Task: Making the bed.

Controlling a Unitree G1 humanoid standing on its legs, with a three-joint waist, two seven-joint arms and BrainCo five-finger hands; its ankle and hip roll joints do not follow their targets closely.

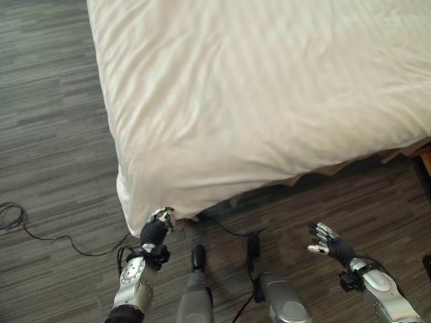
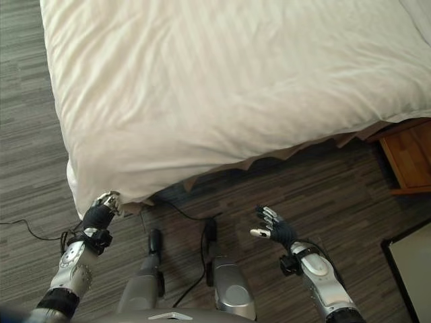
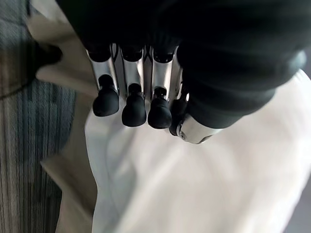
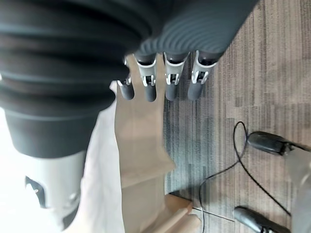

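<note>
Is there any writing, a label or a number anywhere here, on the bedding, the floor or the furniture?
None can be read.
The white duvet bears woven stripes and no print.
The tan bed skirt under its edge is plain.
The grey carpet has a streaked pattern, no sign.
The wooden nightstand shows no label.
The left hand at the duvet's corner and the right hand over the floor show no marking.

I am seeing a grey striped carpet floor [image 1: 47,121]. A wooden nightstand [image 2: 409,160] is standing near a dark-framed panel [image 2: 411,269].
</note>
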